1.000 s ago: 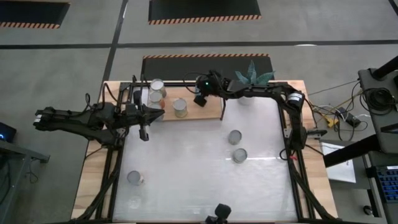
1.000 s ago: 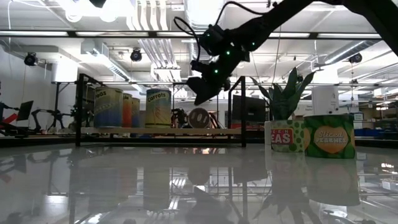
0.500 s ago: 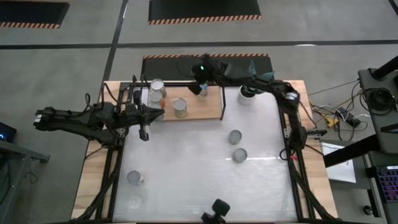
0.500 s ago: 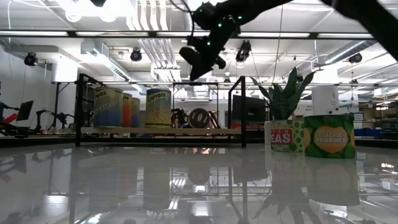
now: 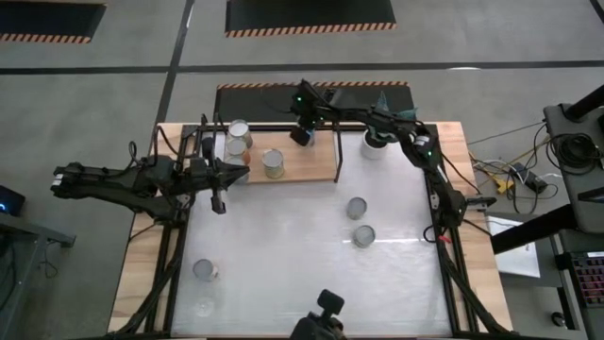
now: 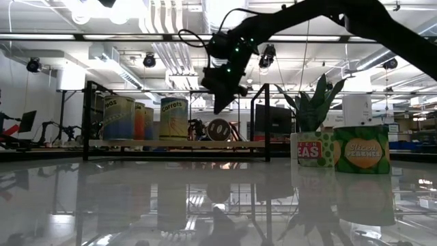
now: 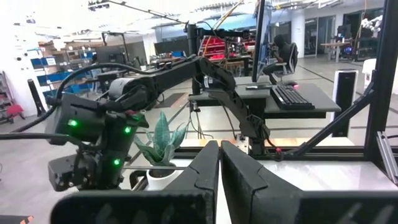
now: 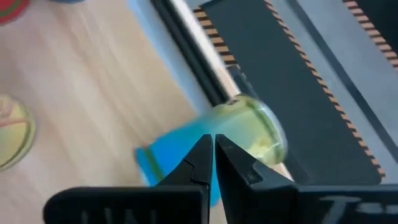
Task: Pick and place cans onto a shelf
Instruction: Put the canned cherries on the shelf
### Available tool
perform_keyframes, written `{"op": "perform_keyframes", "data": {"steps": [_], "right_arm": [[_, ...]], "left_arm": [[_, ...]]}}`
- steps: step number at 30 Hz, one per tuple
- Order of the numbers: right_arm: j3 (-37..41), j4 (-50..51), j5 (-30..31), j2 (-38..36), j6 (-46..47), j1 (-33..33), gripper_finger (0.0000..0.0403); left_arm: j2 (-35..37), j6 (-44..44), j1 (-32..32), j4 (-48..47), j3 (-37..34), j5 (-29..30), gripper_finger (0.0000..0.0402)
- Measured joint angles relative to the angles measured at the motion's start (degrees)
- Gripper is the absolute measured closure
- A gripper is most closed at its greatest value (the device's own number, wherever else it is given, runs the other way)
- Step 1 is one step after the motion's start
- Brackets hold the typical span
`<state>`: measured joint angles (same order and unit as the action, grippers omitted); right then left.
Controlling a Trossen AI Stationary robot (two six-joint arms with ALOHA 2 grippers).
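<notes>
Hovering right gripper (image 5: 302, 134) above shelf (image 5: 311, 162), can (image 8: 245, 130) beneath

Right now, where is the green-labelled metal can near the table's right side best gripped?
Grip the green-labelled metal can across its curved side wall, coming from straight above: it stands upright, round top up, and the neighbouring can stands apart.

The bench (image 5: 283, 246) top is glossy white and mirrors the cans (image 5: 359, 222) in the low view, with pale wood at its edges. The shelf (image 5: 302, 162) is a matt light wooden board in a thin black metal frame. Cans have shiny metal tops and printed paper-like labels. Both arms look matt black.
</notes>
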<state>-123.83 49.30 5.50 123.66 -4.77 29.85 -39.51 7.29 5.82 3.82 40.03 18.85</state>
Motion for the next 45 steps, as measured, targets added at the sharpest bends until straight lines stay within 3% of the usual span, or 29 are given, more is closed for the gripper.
{"op": "perform_keyframes", "data": {"steps": [15, 24, 30, 41, 45], "right_arm": [[5.2, 3.4, 0.5, 0.3, -0.7, -3.9, 0.0394], [-3.2, 11.3, 6.4, -0.3, -0.2, -6.8, 0.0394], [-10.2, 19.0, 6.6, -0.7, 0.3, -8.5, 0.0394], [-9.8, 25.4, 6.9, -9.6, 5.0, -15.6, 0.0394], [-5.3, 25.4, 12.5, -14.7, 7.6, -21.6, 0.0394]], "left_arm": [[0.0, 0.0, 0.0, -0.1, 0.0, 0.0, 0.0402], [0.0, 0.0, 0.0, -0.3, 0.0, 0.0, 0.0402], [-0.1, -0.1, 0.0, -1.1, 0.0, 0.0, 0.0402], [-1.0, -1.3, 0.0, -2.4, 0.0, 0.0, 0.0402], [-3.0, -2.6, 0.0, -2.3, 0.0, 0.0, 0.0402]]}}
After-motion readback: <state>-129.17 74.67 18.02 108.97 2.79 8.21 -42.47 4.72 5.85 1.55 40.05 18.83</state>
